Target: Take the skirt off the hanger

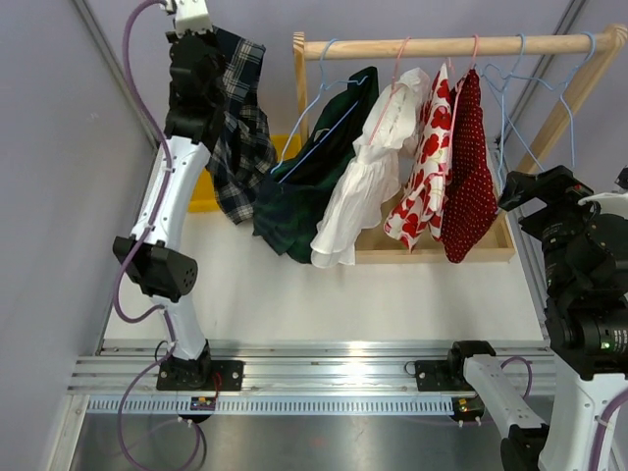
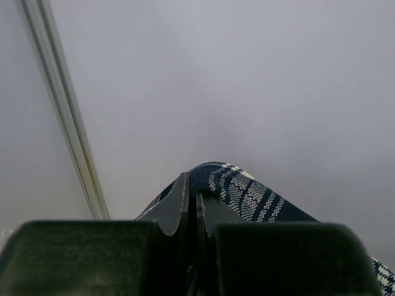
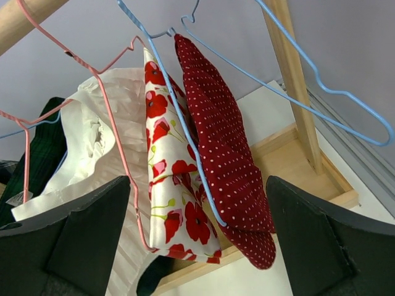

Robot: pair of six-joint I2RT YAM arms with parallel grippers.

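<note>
A navy and white plaid skirt [image 1: 240, 137] hangs from my left gripper [image 1: 211, 44], raised high at the far left, left of the wooden rack's end post. In the left wrist view the gripper [image 2: 192, 194] is shut on a fold of the plaid skirt [image 2: 247, 191], with only the grey wall behind it. My right gripper [image 1: 530, 191] is open and empty, right of the rack. In the right wrist view the right gripper [image 3: 197, 180] faces a red polka-dot garment [image 3: 228, 154] on a blue hanger [image 3: 185, 135].
The wooden rail [image 1: 442, 45] carries a dark green garment [image 1: 314, 167], a white one [image 1: 368, 177], a poppy-print one [image 1: 427, 167] and the red dotted one [image 1: 471, 177]. Bare blue hangers [image 1: 535, 98] hang at its right end. A yellow object [image 1: 201, 196] lies behind the left arm.
</note>
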